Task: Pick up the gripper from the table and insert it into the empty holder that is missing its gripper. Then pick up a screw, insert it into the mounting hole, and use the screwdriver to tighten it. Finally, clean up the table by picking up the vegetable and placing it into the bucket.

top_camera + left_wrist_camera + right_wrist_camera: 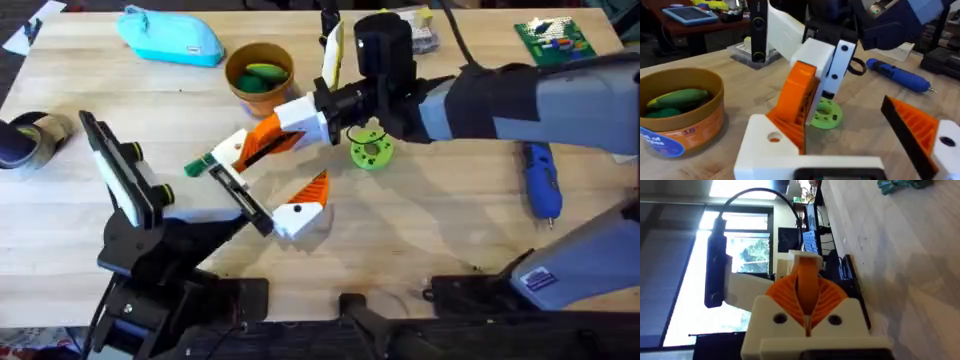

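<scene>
My right gripper (272,140) reaches in from the right and is shut on the orange pad of my left gripper's far finger (807,282). My left gripper (300,162) is open wide, with its near finger (300,208) standing free. The dark green vegetable (200,164) lies on the table just left of both grippers. Behind them stands the orange-brown bucket (258,72), holding lime-green vegetables. The blue screwdriver (540,180) lies at the far right. A white wedge piece (785,31), the bracket of my right arm's wrist camera, sits against the black upright camera.
A lime-green disc with holes (371,152) lies under the right arm. At the back left is a light blue pouch (170,35), at the back right a green board (555,38). A tape roll (25,140) sits at the left edge.
</scene>
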Action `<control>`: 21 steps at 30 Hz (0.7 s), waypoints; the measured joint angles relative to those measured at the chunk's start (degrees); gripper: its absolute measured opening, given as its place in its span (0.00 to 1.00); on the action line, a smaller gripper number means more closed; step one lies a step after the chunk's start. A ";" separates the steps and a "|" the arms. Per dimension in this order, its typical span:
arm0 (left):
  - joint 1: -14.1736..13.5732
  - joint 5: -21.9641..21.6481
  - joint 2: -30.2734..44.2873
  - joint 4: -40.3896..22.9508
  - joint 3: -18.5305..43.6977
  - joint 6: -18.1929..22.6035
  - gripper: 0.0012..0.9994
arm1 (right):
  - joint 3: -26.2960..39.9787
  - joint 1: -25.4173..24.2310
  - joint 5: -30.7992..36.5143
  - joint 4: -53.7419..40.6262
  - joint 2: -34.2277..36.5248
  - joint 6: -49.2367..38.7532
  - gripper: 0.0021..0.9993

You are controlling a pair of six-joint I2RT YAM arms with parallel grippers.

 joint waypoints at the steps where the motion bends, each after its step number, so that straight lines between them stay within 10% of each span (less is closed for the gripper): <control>1: 0.00 -0.05 0.00 0.00 0.00 -0.05 1.00 | 0.02 0.02 0.11 0.00 0.00 0.00 0.01; 21: 0.00 -0.76 0.01 0.07 0.00 0.87 1.00 | 0.00 0.27 0.95 5.16 0.96 2.57 0.01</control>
